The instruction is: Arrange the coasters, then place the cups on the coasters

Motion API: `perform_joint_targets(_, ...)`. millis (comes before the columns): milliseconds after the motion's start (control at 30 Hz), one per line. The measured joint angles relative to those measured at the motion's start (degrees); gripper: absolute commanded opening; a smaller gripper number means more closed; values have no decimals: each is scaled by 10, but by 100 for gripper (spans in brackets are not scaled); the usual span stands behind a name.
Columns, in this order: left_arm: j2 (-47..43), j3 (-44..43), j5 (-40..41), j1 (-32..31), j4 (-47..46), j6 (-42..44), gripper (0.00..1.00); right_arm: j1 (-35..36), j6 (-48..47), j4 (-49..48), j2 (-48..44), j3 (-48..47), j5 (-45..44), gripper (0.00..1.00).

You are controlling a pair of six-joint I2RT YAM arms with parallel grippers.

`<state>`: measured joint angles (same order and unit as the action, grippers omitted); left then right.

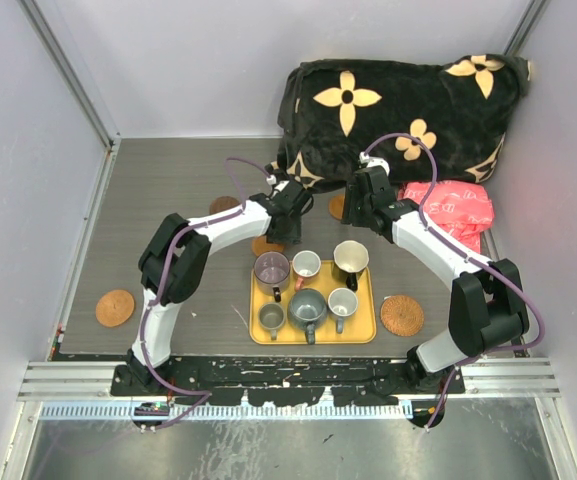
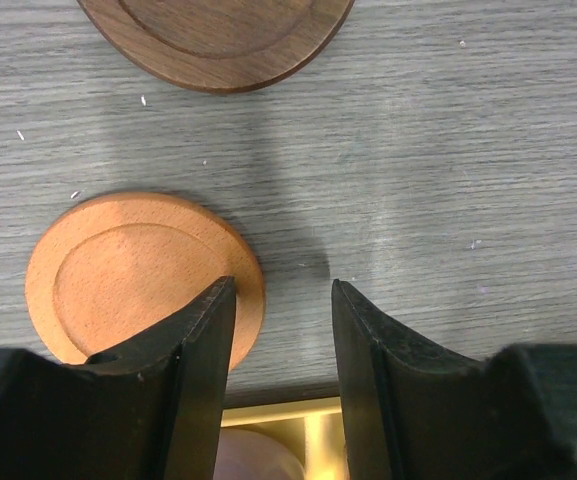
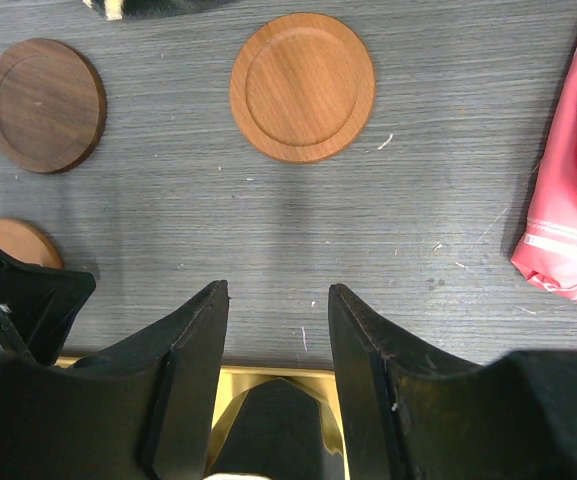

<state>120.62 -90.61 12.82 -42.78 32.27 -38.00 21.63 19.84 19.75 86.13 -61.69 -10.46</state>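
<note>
Six cups stand on the yellow tray (image 1: 368, 325): purple (image 1: 271, 268), white with a pink handle (image 1: 306, 264), black with cream inside (image 1: 350, 257), olive (image 1: 271, 316) and two grey (image 1: 306, 306) (image 1: 342, 301). Coasters lie apart on the table: wicker ones at the left (image 1: 115, 307) and the right (image 1: 402, 315), a dark brown one (image 3: 43, 105), an orange-brown one (image 3: 303, 86) and a small orange one (image 2: 143, 275). My left gripper (image 2: 281, 285) hangs open just past the tray's far edge, its left finger over the orange coaster's rim. My right gripper (image 3: 276, 288) is open and empty above the table beyond the black cup.
A black blanket with yellow flowers (image 1: 398, 100) is heaped at the back right. A pink packet (image 1: 448, 210) lies beside it, close to my right arm. The dark brown coaster (image 1: 224, 205) lies behind my left arm. Walls enclose the table on three sides.
</note>
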Motion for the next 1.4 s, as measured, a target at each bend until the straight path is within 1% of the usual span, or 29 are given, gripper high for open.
perform_joint_targets(133,-2,3,0,0,-4,0,44,0,0,0,0,0,0,51)
perform_joint_targets(333,10,-16,-11,-4,-3,0,44,0,0,0,0,0,1,51)
perform_joint_targets(700,15,-23,-16,-9,-4,0,44,0,0,0,0,0,0,51)
perform_joint_targets(1400,42,-64,-34,-17,-3,-1,44,0,0,0,0,0,0,51)
